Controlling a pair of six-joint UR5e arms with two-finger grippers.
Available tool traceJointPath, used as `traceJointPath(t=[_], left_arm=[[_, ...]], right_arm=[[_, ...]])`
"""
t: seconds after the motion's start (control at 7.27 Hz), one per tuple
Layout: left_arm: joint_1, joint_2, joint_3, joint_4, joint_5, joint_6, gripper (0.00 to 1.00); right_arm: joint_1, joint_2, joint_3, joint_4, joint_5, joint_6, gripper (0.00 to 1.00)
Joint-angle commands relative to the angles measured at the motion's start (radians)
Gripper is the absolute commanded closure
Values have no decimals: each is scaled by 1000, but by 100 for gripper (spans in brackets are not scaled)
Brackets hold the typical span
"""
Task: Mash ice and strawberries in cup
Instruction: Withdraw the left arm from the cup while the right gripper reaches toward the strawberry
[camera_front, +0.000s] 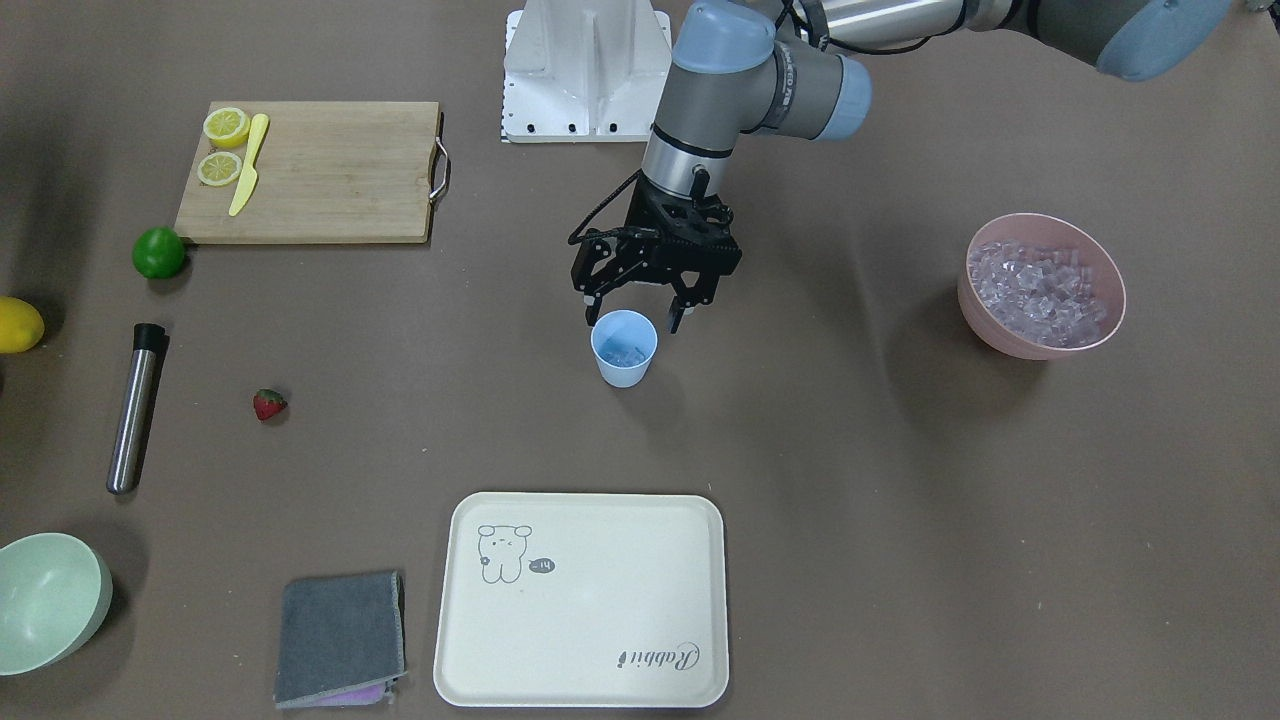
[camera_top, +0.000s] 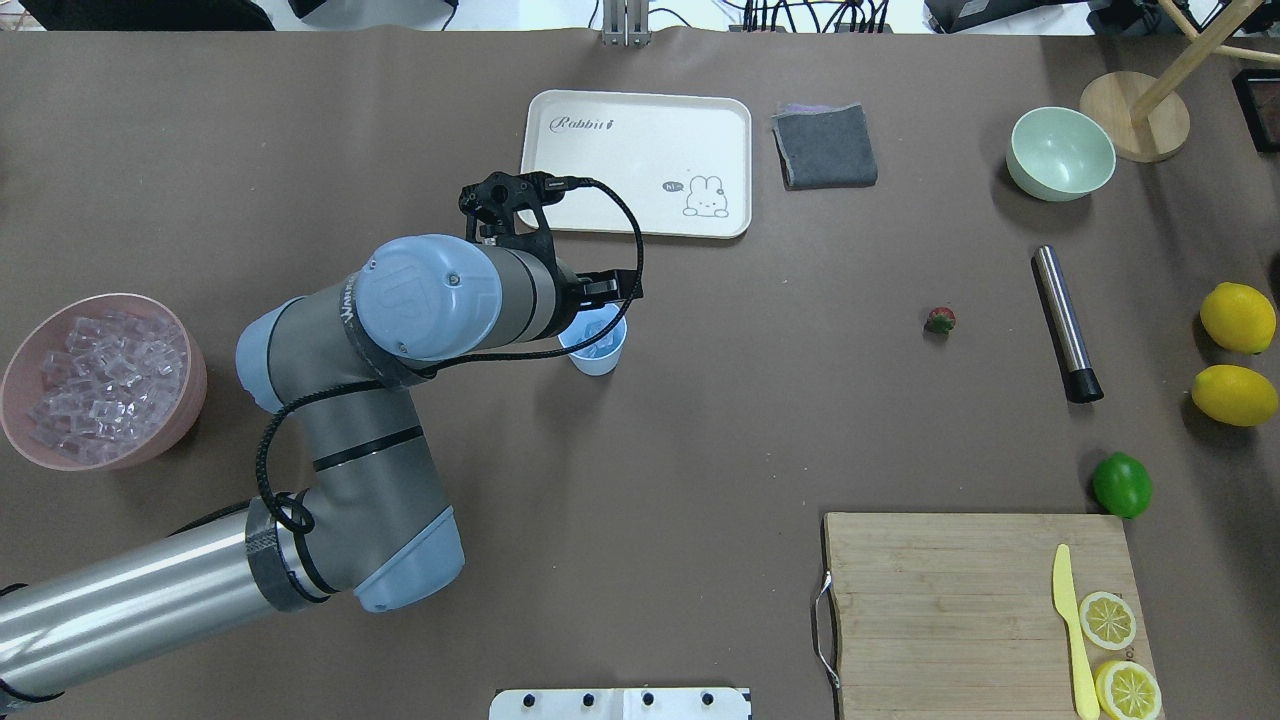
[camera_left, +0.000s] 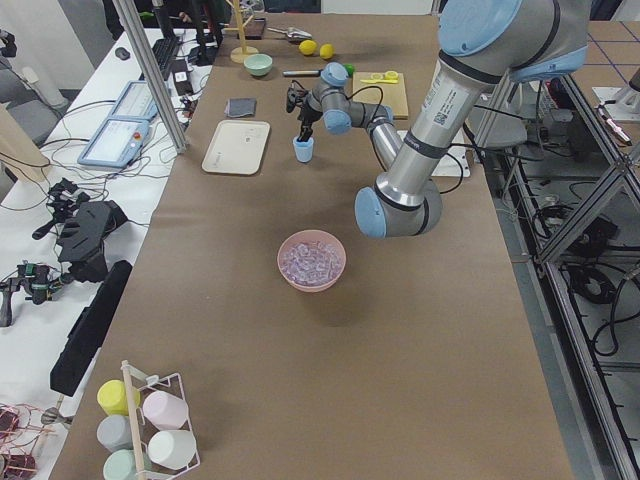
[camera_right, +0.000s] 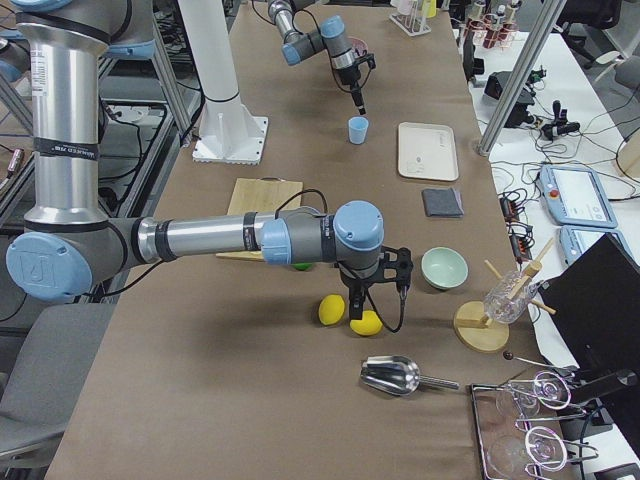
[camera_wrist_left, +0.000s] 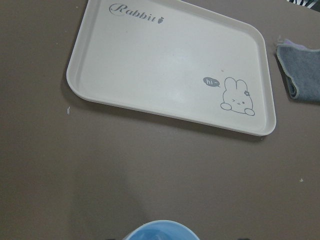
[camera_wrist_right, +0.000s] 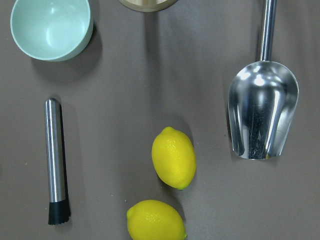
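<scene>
The cup (camera_top: 600, 356) stands between the bowl (camera_top: 196, 388) of ice (camera_top: 100, 385) and the strawberry (camera_top: 940, 320), the tray (camera_top: 620, 165) beyond it.

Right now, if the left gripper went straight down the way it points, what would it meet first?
Most likely the small light-blue plastic cup: the left gripper hangs open over it, fingers pointing down. Depth is unclear, so a finger might strike the rim first.

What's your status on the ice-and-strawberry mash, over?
Left claw open, over the cup. Right claw by the lemons, state unclear. Some ice in cup; strawberry on the table, apart. Nothing blocking the cup.
</scene>
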Motion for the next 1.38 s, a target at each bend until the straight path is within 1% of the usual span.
traceJointPath(t=[0.0,0.14,0.28,0.41,0.55,0.69,0.83,0.96,1.24], left_arm=[[-100,49,-155,190,-80,132,2],[-162,127,-203,189,-140,184,2],[-234,181,-236,192,-189,273,2],[-300,239,-254,189,-246,320,2],[-375,297,-276,183,-321,405,2],[-454,337,-279,180,-405,477,2],[-508,374,-286,177,-445,540,2],[-545,391,-287,172,-475,579,2],[-567,402,-291,165,-484,593,2]], right_arm=[[-108,92,-3,1,-11,81,0],[-172,161,-9,2,-34,159,0],[-231,210,-10,2,-46,170,0],[-297,247,-13,28,-113,172,0],[-362,257,-32,101,-155,254,0],[-433,277,-85,251,-186,416,0],[-517,299,-152,381,-244,540,0],[-579,307,-179,446,-284,584,0],[-659,309,-182,456,-327,643,0]])
